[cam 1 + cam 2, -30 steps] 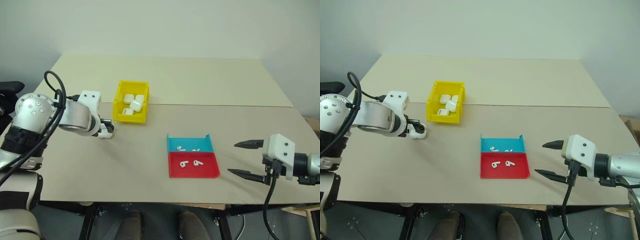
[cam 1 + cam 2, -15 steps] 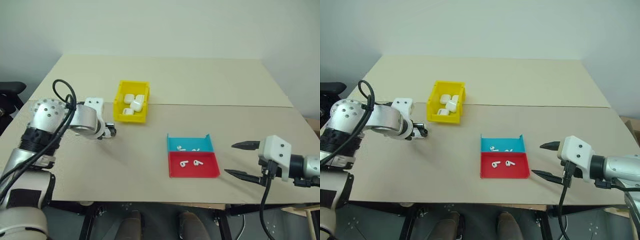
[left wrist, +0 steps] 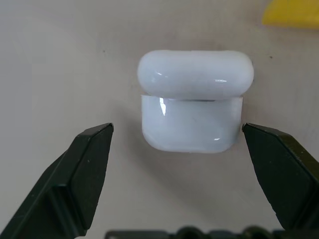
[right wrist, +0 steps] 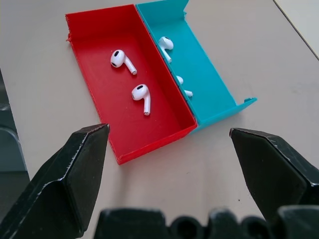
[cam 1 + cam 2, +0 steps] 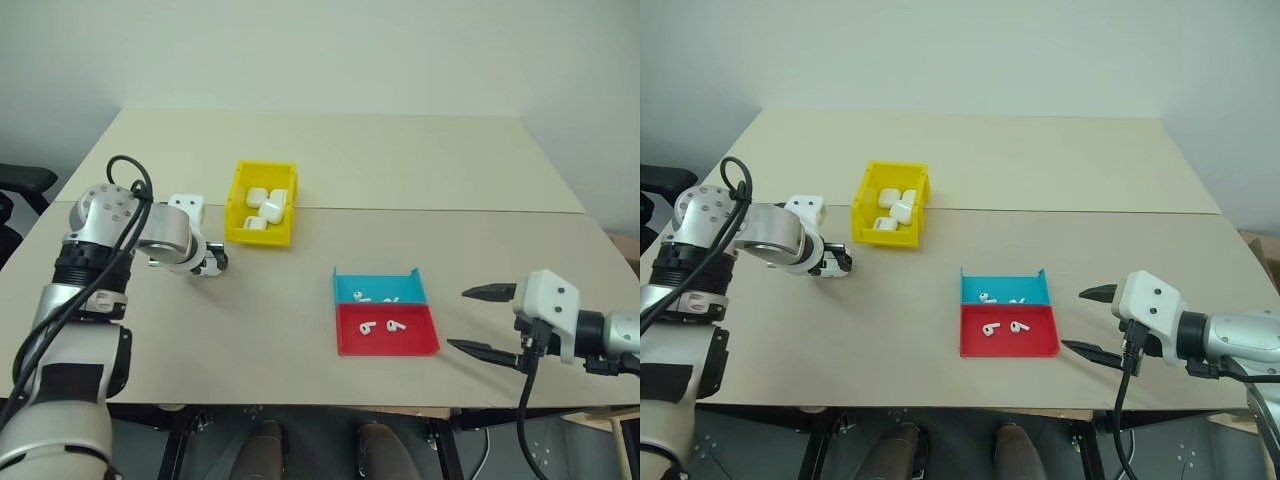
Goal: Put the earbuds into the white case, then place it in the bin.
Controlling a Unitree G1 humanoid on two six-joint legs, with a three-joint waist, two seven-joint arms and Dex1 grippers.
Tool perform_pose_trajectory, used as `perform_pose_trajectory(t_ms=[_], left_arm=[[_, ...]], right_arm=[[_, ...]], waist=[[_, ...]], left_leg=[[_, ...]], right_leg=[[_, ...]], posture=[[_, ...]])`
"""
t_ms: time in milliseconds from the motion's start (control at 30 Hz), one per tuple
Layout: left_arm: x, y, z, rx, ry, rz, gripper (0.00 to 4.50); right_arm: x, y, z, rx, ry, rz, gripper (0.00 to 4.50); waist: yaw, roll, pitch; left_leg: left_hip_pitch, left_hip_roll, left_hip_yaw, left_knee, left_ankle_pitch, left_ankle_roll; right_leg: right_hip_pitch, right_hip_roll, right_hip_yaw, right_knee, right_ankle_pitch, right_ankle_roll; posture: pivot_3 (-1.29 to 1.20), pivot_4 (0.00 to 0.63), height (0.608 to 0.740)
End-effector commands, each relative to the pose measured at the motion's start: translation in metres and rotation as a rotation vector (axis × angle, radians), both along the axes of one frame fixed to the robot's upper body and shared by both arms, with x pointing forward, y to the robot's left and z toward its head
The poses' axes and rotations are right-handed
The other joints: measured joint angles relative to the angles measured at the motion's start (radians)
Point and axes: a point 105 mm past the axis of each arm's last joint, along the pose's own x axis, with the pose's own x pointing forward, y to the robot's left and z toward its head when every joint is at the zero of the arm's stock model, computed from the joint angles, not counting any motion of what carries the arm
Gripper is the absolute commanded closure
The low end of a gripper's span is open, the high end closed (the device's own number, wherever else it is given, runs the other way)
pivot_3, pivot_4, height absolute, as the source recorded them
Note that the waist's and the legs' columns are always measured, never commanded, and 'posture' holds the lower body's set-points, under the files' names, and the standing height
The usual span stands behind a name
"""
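A white case [image 3: 192, 107] lies on the table with its lid open. My left gripper [image 3: 177, 129] is open, one black finger on each side of the case and apart from it. In the head views this gripper [image 5: 210, 262] points down at the table just left of the yellow bin [image 5: 263, 203], which holds several white cases. Two earbuds [image 4: 123, 59] lie in the red tray [image 4: 99, 45] and more lie in the blue tray [image 4: 209, 89]. My right gripper [image 5: 485, 320] is open and empty, to the right of the red tray.
The red tray [image 5: 388, 330] and blue tray [image 5: 380, 287] sit side by side near the table's front edge. A seam [image 5: 450, 210] runs across the table behind them. A dark chair [image 5: 22, 180] stands off the table's left side.
My left arm has folded in closer to the body and its gripper has sunk a little toward the table by the bin. The right gripper has stayed where it was.
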Motion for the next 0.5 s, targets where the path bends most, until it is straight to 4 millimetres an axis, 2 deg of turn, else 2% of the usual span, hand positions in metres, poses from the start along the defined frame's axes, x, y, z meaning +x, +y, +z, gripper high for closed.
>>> perform_pose_trajectory(t_ms=[33, 267, 500], left_arm=[[0.0050, 0.0011, 0.0080, 0.031, -0.037, -0.002, 0.00], [0.0074, 0.0043, 0.0066, 0.064, -0.047, 0.008, 0.00], [0.0087, -0.0017, 0.0024, 0.036, -0.037, -0.012, 0.00]], right_arm=[[-0.0003, -0.0012, 0.0070, -0.011, -0.035, -0.013, 0.02], [-0.0008, -0.0019, 0.0052, -0.012, -0.033, -0.021, 0.02], [-0.0005, -0.0019, 0.0037, -0.021, -0.031, -0.020, 0.02]], waist=[[0.000, 0.000, 0.000], [-0.002, 0.000, 0.000], [-0.004, 0.000, 0.000]], left_leg=[[0.000, 0.000, 0.000, 0.000, 0.000, 0.000], [0.000, 0.000, 0.000, 0.000, 0.000, 0.000], [0.001, 0.000, -0.001, 0.000, 0.000, 0.000]], right_leg=[[0.000, 0.000, 0.000, 0.000, 0.000, 0.000], [0.000, 0.000, 0.000, 0.001, 0.000, 0.000], [0.000, 0.000, 0.000, 0.002, 0.000, 0.000]], posture=[[0.00, 0.150, 0.740], [0.00, 0.150, 0.740], [0.00, 0.150, 0.740]])
